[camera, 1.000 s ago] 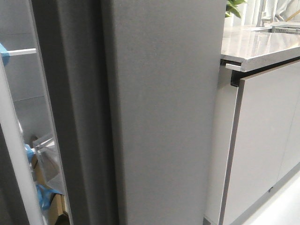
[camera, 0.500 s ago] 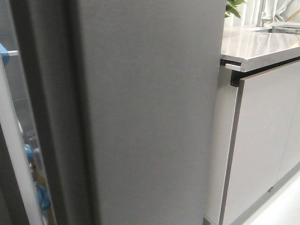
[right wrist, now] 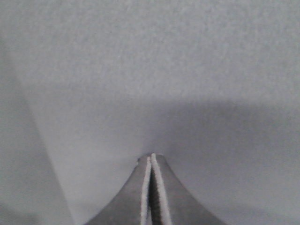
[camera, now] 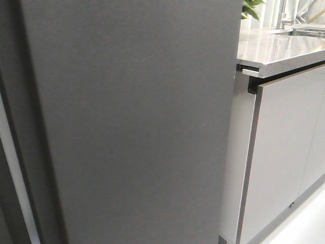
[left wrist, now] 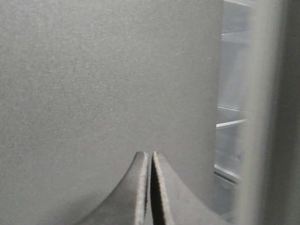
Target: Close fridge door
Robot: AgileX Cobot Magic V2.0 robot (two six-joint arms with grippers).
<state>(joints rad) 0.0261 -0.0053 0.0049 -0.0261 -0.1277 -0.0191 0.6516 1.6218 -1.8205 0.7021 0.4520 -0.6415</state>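
The fridge door (camera: 137, 127) is a tall matte charcoal slab that fills most of the front view; its flat face is turned toward me. A thin white strip (camera: 18, 188) shows along the left edge. No gripper shows in the front view. In the left wrist view my left gripper (left wrist: 151, 154) is shut and empty, its tips close against the door face (left wrist: 103, 84); fridge shelves (left wrist: 232, 124) show past the door's edge. In the right wrist view my right gripper (right wrist: 151, 157) is shut and empty, its tips at the door face (right wrist: 164, 70).
Glossy light-grey cabinet fronts (camera: 287, 152) stand to the right of the door under a grey countertop (camera: 279, 51). A green plant (camera: 250, 7) and a sink edge (camera: 310, 30) sit at the far right back. Pale floor (camera: 304, 229) shows at the lower right.
The door has swung toward closing: the gap at the left that showed fridge shelves and blue-wrapped items has shrunk away, and the door face now fills the front view.
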